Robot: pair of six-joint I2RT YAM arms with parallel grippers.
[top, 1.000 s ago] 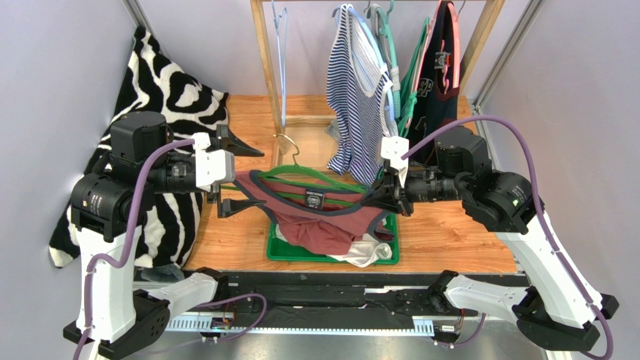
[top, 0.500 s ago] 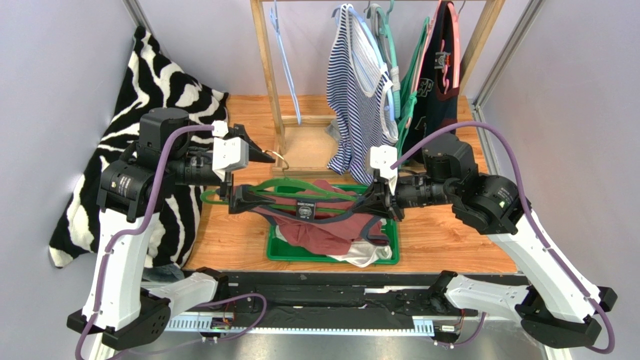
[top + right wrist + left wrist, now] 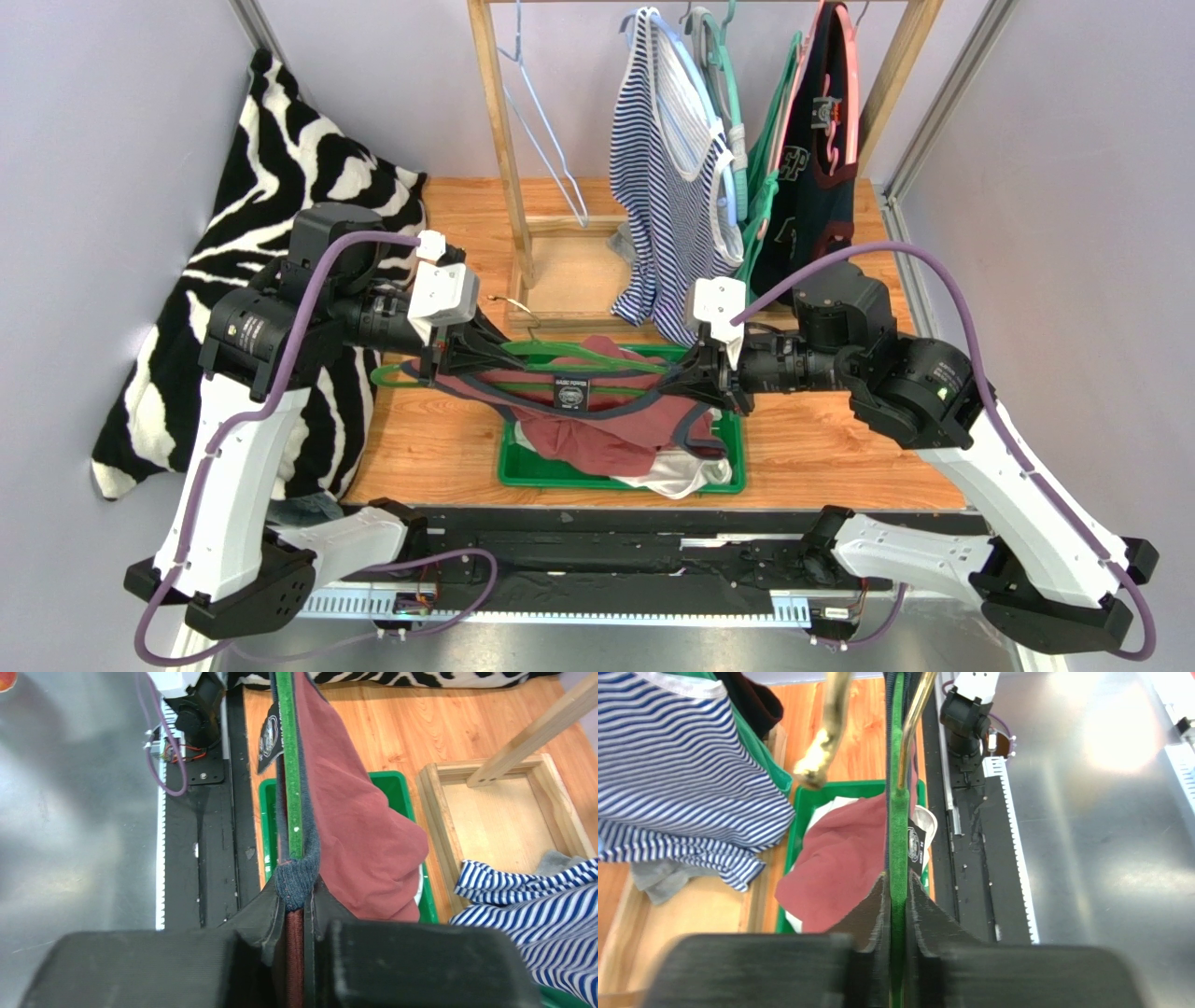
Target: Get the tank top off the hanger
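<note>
A maroon tank top with navy trim hangs on a green hanger held level above the tray between both arms. My left gripper is shut on the hanger near its hook; in the left wrist view the green bar runs straight between the closed fingers, with the gold hook beyond. My right gripper is shut on the tank top's right shoulder; the right wrist view shows the navy strap edge pinched at the fingertips, maroon cloth sagging to the right of the hanger bar.
A green tray holding a white garment lies under the tank top. Behind stands the wooden rack with a pale blue bare hanger, a striped top and dark garments. Zebra-print cloth fills the left.
My left gripper has moved right and closed on the hanger near its hook. The right arm has shifted slightly left, its grip unchanged. The pale blue hanger on the rack has swung.
</note>
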